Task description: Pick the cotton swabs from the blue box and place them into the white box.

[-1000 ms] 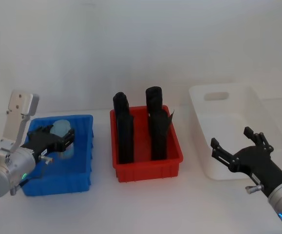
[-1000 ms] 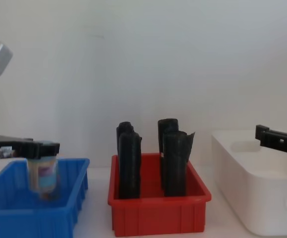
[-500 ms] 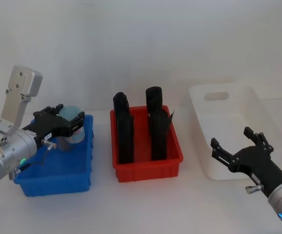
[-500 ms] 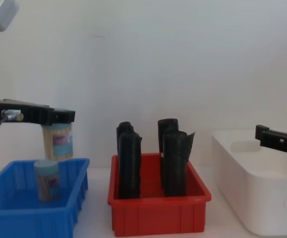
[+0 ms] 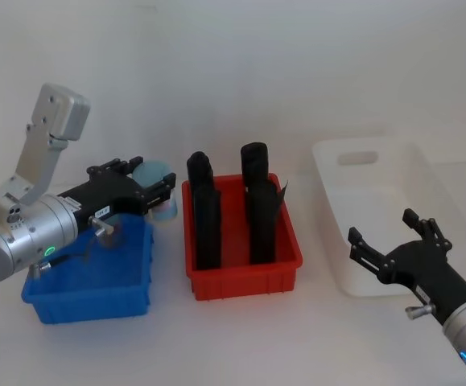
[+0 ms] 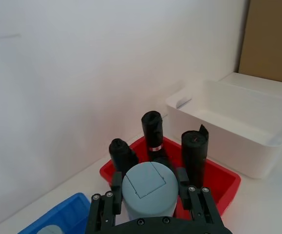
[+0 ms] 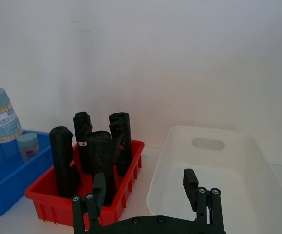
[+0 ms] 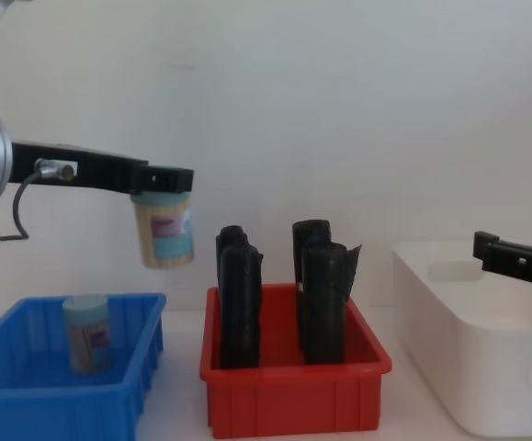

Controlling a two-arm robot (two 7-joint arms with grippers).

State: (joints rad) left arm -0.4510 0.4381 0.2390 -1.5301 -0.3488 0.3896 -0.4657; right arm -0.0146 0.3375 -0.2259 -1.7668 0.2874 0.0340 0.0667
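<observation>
The white box (image 8: 468, 367) sits right of the red bin (image 5: 245, 283), its far end cut off in the chest view; the blue box (image 8: 63, 404) sits left of the bin, partly covered by the arm in the head view, so you can't count its contents; the right pincer (image 5: 381, 229) hangs spread, right of the bin; the left pincer (image 8: 160, 177) is clenched on the lid end of a jar (image 8: 164, 230), in the air just left of the bin; a second jar (image 8: 88, 333) stands in the blue box; expect them light, stiff, slick; grip below the lid.

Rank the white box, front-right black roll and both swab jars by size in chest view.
1. white box, cut by the edge
2. black roll
3. swab jar in left gripper
4. swab jar in blue box, slightly smaller, maybe distance
Right gripper open near white box.
</observation>
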